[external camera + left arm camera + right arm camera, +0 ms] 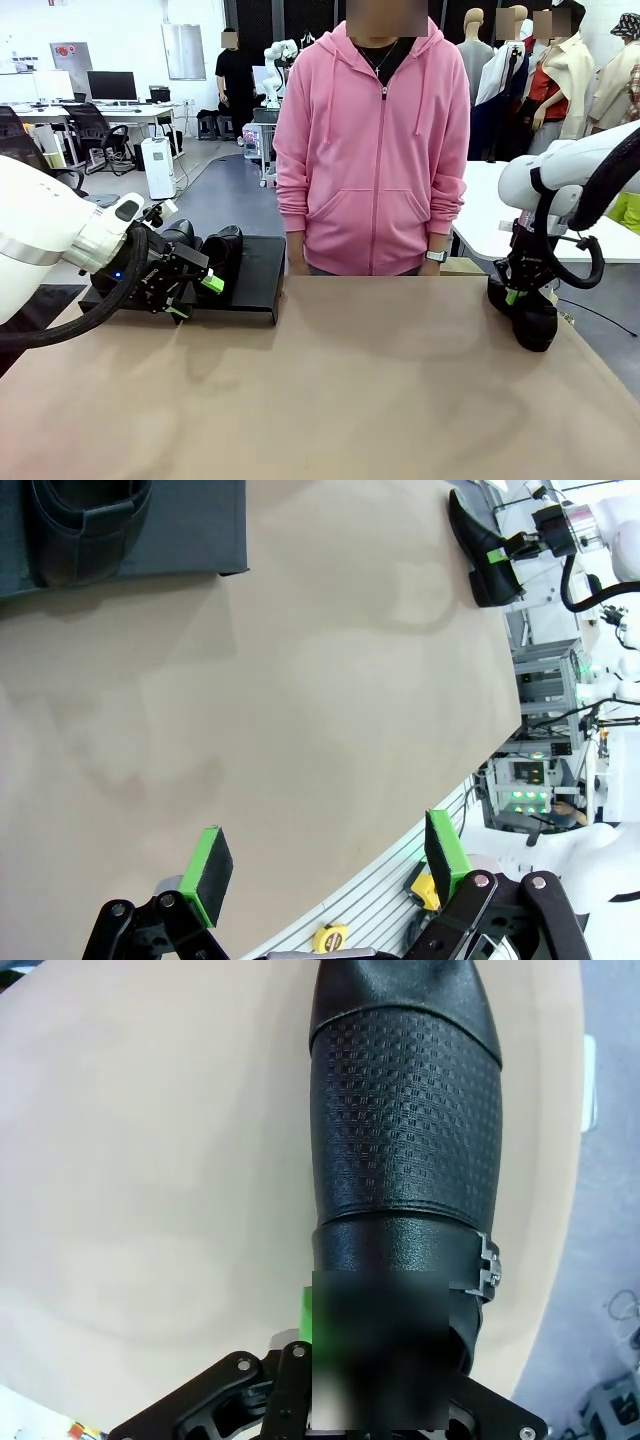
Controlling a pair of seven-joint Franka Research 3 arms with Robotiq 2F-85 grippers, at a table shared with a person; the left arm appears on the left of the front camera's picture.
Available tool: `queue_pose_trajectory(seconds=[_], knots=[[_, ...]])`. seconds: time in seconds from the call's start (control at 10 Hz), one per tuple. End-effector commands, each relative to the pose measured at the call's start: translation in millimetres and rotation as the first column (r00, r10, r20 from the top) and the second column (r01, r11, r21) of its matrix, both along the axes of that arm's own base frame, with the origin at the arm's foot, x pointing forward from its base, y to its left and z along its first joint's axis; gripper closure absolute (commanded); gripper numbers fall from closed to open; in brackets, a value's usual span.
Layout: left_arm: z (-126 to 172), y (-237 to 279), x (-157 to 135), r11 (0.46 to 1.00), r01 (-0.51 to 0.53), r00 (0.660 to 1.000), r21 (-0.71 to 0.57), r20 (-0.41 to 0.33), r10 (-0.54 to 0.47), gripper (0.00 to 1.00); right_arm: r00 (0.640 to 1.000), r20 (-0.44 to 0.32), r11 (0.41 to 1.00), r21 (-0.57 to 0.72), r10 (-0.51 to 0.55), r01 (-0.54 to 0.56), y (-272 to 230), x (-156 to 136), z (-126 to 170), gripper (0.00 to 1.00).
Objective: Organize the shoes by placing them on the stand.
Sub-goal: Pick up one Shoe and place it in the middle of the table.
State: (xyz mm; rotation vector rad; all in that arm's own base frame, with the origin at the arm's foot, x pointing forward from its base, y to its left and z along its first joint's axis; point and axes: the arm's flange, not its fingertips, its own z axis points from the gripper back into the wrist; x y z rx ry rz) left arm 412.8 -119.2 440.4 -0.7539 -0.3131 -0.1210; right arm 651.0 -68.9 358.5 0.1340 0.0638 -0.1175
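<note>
While my right gripper point(519, 297) sits clamped on a shoe point(530, 312) at the right edge of the table point(380, 390), my left gripper point(325, 865) hangs over the table's left side with its fingers spread wide and nothing between them. The shoe I hold is a black loafer: in my right wrist view its vamp point(405, 1110) is a band of leather embossed with a fine grid of small squares, bounded by smooth glossy leather at the toe and, nearer my fingers, a plain strap ending in a small silver metal fitting point(488, 1265). One green pad point(306, 1318) presses the shoe's side close to the opening. In the front view the rounded toe points away from my side of the table, and I cannot tell whether the sole rests on the surface. The tabletop is a matte, tan sheet, faintly mottled. At the far left stands the stand point(258, 275) — a low, flat black platform with squared corners — and two more glossy black shoes point(222, 255) rest on it, just behind my left gripper. My left wrist view catches one of them point(85, 525) at the stand's edge, its stitched seam and dark opening showing — and, far off, the held loafer with my other arm on it. A person in a pink zip hoodie point(372, 150) stands at the far side.
</note>
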Motion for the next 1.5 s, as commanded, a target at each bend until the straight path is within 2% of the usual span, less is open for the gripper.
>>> queue_pose_trajectory(seconds=[0.0, 0.2, 0.3, 0.4, 0.5, 0.6, 0.7, 0.8, 0.9, 1.1, 1.2, 1.3, 1.4], knots=[[2.3, 0.0, -1.3, 1.000, -0.008, 1.000, 0.003, -0.007, 0.008, 0.00, 0.998, 0.037, 0.997, -0.061, -0.045, 0.048, -0.2, -12.7, 12.7, 1.00], [2.3, 0.0, -1.3, 1.000, -0.008, 1.000, 0.003, -0.007, 0.008, 0.00, 0.992, 0.114, 0.996, -0.076, -0.047, 0.056, 0.7, -40.3, 47.0, 1.00], [2.3, 0.0, -1.3, 1.000, -0.008, 1.000, 0.003, -0.007, 0.008, 0.00, 0.991, 0.136, 0.999, -0.025, -0.019, 0.023, 7.1, -73.6, 74.6, 1.00], [2.3, 0.0, -1.3, 1.000, -0.008, 1.000, 0.003, -0.007, 0.008, 0.00, 0.989, 0.142, 0.999, 0.035, -0.040, 0.036, 18.0, -113.4, 95.2, 1.00], [2.3, 0.0, -1.3, 1.000, -0.008, 1.000, 0.003, -0.007, 0.008, 0.00, 0.988, 0.151, 0.997, 0.065, 0.022, -0.032, 33.0, -155.8, 102.6, 1.00], [2.3, 0.0, -1.3, 1.000, -0.008, 1.000, 0.003, -0.007, 0.008, 0.00, 0.985, 0.157, 0.993, 0.080, 0.075, -0.088, 38.7, -178.5, 101.8, 1.00], [2.3, 0.0, -1.3, 1.000, -0.008, 1.000, 0.003, -0.007, 0.008, 0.00, 0.985, 0.159, 0.992, 0.095, 0.070, -0.085, 33.9, -183.0, 101.2, 1.00], [2.3, 0.0, -1.3, 1.000, -0.008, 1.000, 0.003, -0.007, 0.008, 0.00, 0.990, 0.137, 0.998, 0.055, -0.025, 0.018, 12.9, -161.2, 100.5, 1.00], [2.3, 0.0, -1.3, 1.000, -0.008, 1.000, 0.003, -0.007, 0.008, 0.00, 0.990, 0.132, 0.997, 0.064, 0.039, -0.048, 40.1, -175.7, 105.8, 1.00], [2.3, 0.0, -1.3, 1.000, -0.008, 1.000, 0.003, -0.007, 0.008, 0.00, 0.990, 0.132, 0.997, 0.064, 0.039, -0.048, 40.1, -175.7, 105.8, 1.00], [2.3, 0.0, -1.3, 1.000, -0.008, 1.000, 0.003, -0.007, 0.008, 0.00, 0.992, 0.120, 0.997, 0.069, 0.028, -0.036, 33.9, -185.7, 99.3, 1.00], [2.3, 0.0, -1.3, 1.000, -0.008, 1.000, 0.003, -0.007, 0.008, 0.00, 0.961, 0.183, 0.978, -0.014, 0.205, -0.206, 90.0, -183.1, 93.0, 1.00], [2.3, 0.0, -1.3, 1.000, -0.008, 1.000, 0.003, -0.007, 0.008, 0.00, 0.912, 0.262, 0.938, 0.057, 0.315, -0.341, 147.4, -187.5, 93.9, 1.00]])
